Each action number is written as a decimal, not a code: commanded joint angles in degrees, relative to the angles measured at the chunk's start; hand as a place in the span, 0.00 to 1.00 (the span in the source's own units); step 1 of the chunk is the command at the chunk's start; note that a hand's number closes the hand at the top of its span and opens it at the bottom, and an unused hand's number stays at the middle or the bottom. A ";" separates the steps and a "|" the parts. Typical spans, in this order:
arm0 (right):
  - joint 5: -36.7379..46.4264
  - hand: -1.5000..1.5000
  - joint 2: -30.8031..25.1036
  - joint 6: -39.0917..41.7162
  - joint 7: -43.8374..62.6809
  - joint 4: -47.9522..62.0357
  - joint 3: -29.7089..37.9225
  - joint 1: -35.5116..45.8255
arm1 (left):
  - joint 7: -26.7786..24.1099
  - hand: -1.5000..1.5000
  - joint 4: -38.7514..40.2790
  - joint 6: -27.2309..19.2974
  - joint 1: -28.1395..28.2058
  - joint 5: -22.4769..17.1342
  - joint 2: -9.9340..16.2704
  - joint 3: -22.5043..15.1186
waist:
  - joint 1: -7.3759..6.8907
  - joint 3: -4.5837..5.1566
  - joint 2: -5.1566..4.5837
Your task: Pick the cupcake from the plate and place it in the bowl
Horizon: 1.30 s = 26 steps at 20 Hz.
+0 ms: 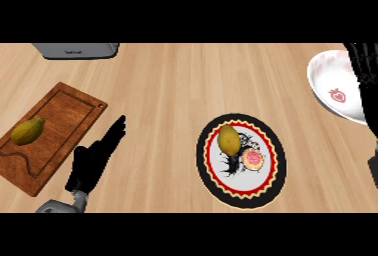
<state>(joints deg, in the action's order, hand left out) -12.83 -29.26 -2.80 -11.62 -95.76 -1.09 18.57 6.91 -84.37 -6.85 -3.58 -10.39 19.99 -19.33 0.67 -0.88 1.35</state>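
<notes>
Left robot hand (94, 159) low at the near left, fingers straight and released, resting over the bench (170, 75) just right of the cutting board (52, 140), holding nothing. Right robot hand (364, 65) up at the far right edge, dark fingers hanging over the rim of the bowl (332, 87); impossible to tell whether released or clenched, with only part in view. Between the 2, near the middle right, a round plate (210, 172) with a red and black patterned rim, carrying 1 yellow-green fruit (229, 139) on its far side and the cupcake (253, 159) just beside it on the near right, pink-topped, apparently touching or nearly touching the fruit. Likely light and soft: frosting on top easily smeared, cake body easily squashed, wrapper somewhat ridged and so less slippery. Best taken low on the sides of the wrapper, thumb on 1 side and fingers opposite, approaching from the right to stay apart from the fruit. Bowl white with a strawberry mark inside, well apart from the plate toward the far right, so a short carry for the right robot hand. Second yellow-green fruit (27, 131) on the cutting board at the left, and a grey appliance (76, 50) at the far left, neither involved.
</notes>
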 commanded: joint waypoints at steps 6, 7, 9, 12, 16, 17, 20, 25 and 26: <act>-0.79 0.00 19.04 -5.22 9.02 1.23 -17.00 1.92 | -7.30 0.50 -5.96 -6.79 -11.17 -0.96 3.79 15.92 | -5.74 1.06 -1.57; 18.93 0.00 -0.43 -7.51 9.53 3.43 -13.58 1.34 | -5.68 0.50 -4.96 -6.51 -8.05 -0.91 2.69 13.42 | -2.51 2.69 -0.21; 20.85 0.00 13.20 -23.36 9.45 2.89 -13.64 -2.82 | -6.98 0.50 -4.31 -6.68 -8.81 -2.92 3.23 17.06 | -0.88 1.36 -0.84; 33.00 0.00 19.56 -32.57 8.68 1.19 -23.37 -6.62 | -8.37 0.50 -3.66 -6.48 -8.15 -3.71 4.01 19.29 | -0.67 1.23 -0.72; 48.70 0.00 23.86 -37.71 20.47 -0.82 -34.12 -9.21 | -7.80 0.50 -2.77 -3.86 -9.32 -6.83 6.53 23.24 | 0.15 1.23 -0.52; 53.20 0.00 22.57 -37.06 22.82 -0.52 -35.28 -9.98 | -9.07 0.50 0.10 -4.05 -9.56 -5.60 5.47 22.27 | 0.84 1.21 -0.81; 61.16 0.00 18.18 -29.33 35.57 -4.82 -33.52 -10.37 | -9.45 0.50 -2.74 -4.51 -7.00 -5.74 4.72 22.12 | 1.27 1.29 -0.22; 70.54 0.00 18.64 -14.54 54.44 -14.02 -33.33 -9.51 | -8.14 0.50 -1.61 -3.79 -8.96 -6.91 6.53 24.41 | 1.80 1.26 -0.24; 71.31 0.00 17.53 -10.68 56.60 -15.31 -34.85 -10.81 | -10.64 0.50 -0.28 -3.51 -7.21 -6.09 6.06 24.26 | 2.13 1.37 -0.20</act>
<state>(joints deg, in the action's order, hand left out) 52.07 -10.89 -23.21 33.32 -105.62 -34.12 8.83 -2.68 -85.42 -10.41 -11.36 -16.71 26.06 4.33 2.26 0.44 1.06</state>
